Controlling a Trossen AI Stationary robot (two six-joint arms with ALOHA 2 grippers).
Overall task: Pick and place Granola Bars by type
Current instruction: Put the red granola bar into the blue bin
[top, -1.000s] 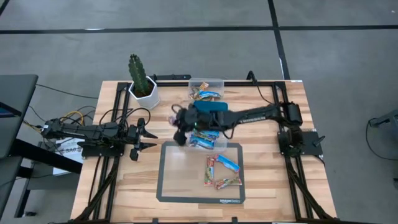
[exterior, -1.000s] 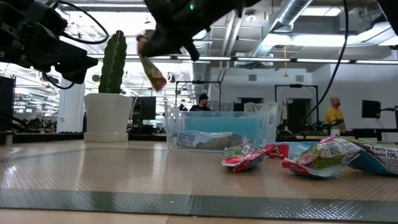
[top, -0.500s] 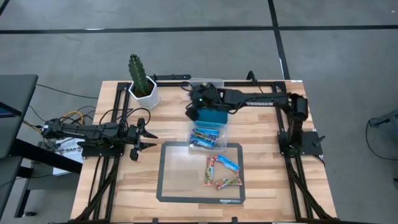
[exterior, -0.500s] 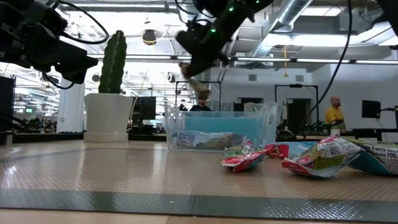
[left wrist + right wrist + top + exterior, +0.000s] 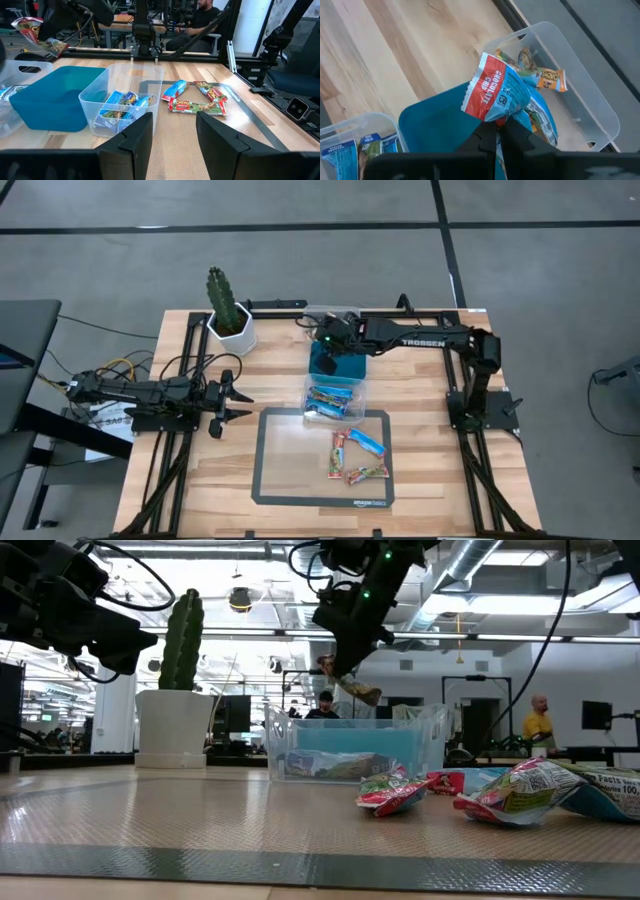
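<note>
Wooden desk (image 5: 180,480) carries a mat marked "amazonbasics" (image 5: 310,470). A bar (image 5: 500,97) labelled "CHOCOLATE CHIP" is pinched by the right claw (image 5: 498,131) above the rear-edge tubs. Left claw (image 5: 232,402) is spread near the left edge.

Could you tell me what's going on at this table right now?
The robot is sorting granola bars. Its right gripper is shut on a red "chocolate chip" bar and holds it in the air over the teal tub, beside the far clear tub that has bars in it. The near clear tub holds blue bars, and loose bars lie on the mat. The left gripper waits open at the table's left.
</note>
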